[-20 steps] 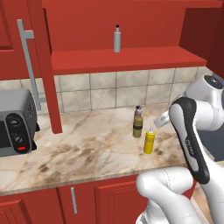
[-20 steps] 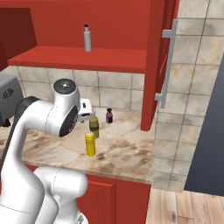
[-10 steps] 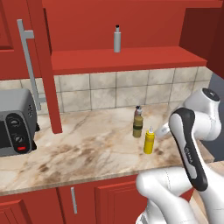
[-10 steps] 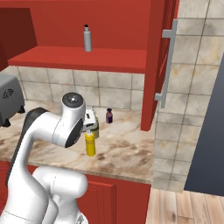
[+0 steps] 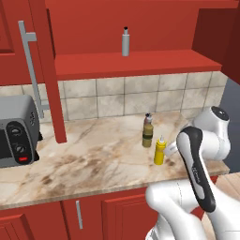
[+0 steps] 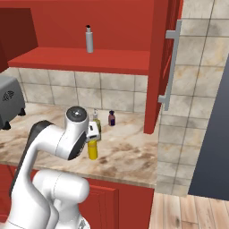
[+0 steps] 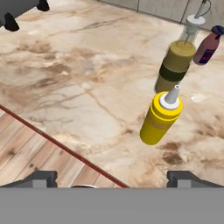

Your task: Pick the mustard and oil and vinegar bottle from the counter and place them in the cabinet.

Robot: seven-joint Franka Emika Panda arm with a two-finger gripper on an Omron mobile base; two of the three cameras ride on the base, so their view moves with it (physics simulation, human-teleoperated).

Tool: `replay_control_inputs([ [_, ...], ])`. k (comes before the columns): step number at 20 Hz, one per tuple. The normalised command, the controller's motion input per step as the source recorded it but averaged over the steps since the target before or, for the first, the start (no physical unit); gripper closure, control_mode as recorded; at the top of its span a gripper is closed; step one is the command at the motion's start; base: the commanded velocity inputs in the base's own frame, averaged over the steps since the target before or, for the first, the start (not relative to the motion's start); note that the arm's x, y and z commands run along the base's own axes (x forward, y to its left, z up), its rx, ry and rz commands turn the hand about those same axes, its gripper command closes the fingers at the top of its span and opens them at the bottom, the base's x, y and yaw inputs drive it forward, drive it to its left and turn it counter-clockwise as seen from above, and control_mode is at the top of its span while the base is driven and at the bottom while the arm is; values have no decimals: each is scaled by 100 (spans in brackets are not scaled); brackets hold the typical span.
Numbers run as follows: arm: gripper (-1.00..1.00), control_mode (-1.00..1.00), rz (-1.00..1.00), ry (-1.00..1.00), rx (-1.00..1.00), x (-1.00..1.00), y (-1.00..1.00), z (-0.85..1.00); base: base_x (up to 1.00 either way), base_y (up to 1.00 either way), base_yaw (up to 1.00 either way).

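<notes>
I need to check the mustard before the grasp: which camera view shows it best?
The hand view: the mustard shows whole and close, nozzle to base, on the counter. The left base view shows it small but unblocked. In the right base view the arm covers its top.

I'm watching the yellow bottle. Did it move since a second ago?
No. The mustard stands on the counter in the same spot, just in front of the oil and vinegar bottle, as before. Only the arm has swung lower beside it.
</notes>
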Motion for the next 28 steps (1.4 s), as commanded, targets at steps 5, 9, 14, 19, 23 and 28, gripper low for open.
replay_control_inputs([
  [5,-100,-100,0,3,0,16,0,-23,0,0,0],
  [9,-100,-100,0,3,0,21,-5,-11,0,0,0],
  [14,-100,-100,-5,1,0,19,-8,-5,0,0,0],
  [19,-100,-100,-12,1,0,20,-2,-4,0,0,0],
  [23,-100,-100,-11,2,-1,21,0,-14,0,0,0],
  [28,-100,-100,-3,0,0,31,0,-23,0,0,0],
])
